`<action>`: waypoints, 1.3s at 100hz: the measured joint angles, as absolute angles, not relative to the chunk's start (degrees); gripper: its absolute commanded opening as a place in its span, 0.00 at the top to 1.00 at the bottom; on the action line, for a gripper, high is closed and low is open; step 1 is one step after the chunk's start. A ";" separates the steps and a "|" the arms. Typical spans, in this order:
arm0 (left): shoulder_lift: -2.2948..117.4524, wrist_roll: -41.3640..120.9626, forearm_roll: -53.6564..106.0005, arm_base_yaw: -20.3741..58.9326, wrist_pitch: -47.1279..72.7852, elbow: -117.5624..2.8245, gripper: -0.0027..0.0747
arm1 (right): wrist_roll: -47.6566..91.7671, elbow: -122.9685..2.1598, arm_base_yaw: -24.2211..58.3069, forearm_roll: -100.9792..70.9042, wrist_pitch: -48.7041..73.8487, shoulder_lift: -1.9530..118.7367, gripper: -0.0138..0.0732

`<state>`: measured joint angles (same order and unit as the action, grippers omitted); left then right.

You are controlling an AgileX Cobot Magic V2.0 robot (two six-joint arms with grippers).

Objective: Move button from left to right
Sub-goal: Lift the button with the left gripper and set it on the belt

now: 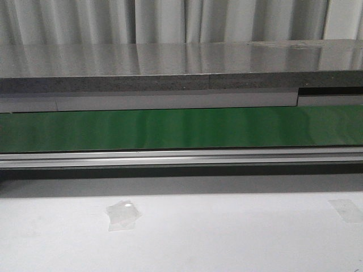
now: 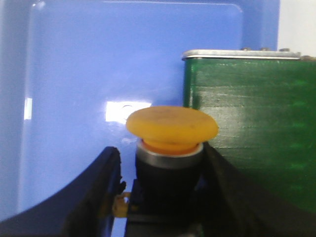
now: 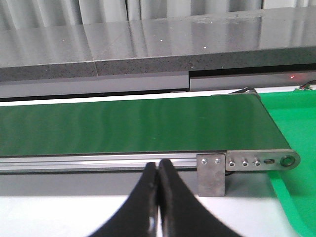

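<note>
1. Button (image 2: pixel 170 148) sits between the two black fingers of the left gripper (image 2: pixel 163 192); its yellow cap stands above them and its black body fills the gap, so the jaws look clamped on it.
2. In the left wrist view a blue tray (image 2: pixel 98 64) lies behind the button, and the end of a green belt (image 2: pixel 252 138) with a metal edge stands just beside it. The button is lifted off the tray.
3. The right gripper (image 3: pixel 158 197) has its fingers pressed together with nothing between them, and it points at the near rail of the green belt.
4. The front view shows only the long belt (image 1: pixel 181 129), its metal rail (image 1: pixel 181 157) and the pale worktop (image 1: pixel 227 232) below; neither arm nor the button appears there.
5. Judged from this, the pick-up step is in hand or just done, with the carry to the right side not yet made.
6. The next move probably calls for a firm hold on the black body and enough height to clear the belt's metal edge beside it.
</note>
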<state>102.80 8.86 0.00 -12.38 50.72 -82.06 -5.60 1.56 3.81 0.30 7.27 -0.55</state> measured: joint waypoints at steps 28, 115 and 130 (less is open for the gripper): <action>104.28 9.30 0.31 -9.60 50.82 -82.06 0.82 | -5.60 1.56 3.81 0.30 7.27 -0.55 0.92; 106.86 11.90 3.57 -6.84 50.63 -82.06 0.29 | -5.60 1.56 3.81 0.30 7.27 -0.55 0.92; 106.86 14.29 7.23 -6.84 50.49 -82.06 0.29 | -5.60 1.56 3.81 0.30 7.27 -0.55 0.92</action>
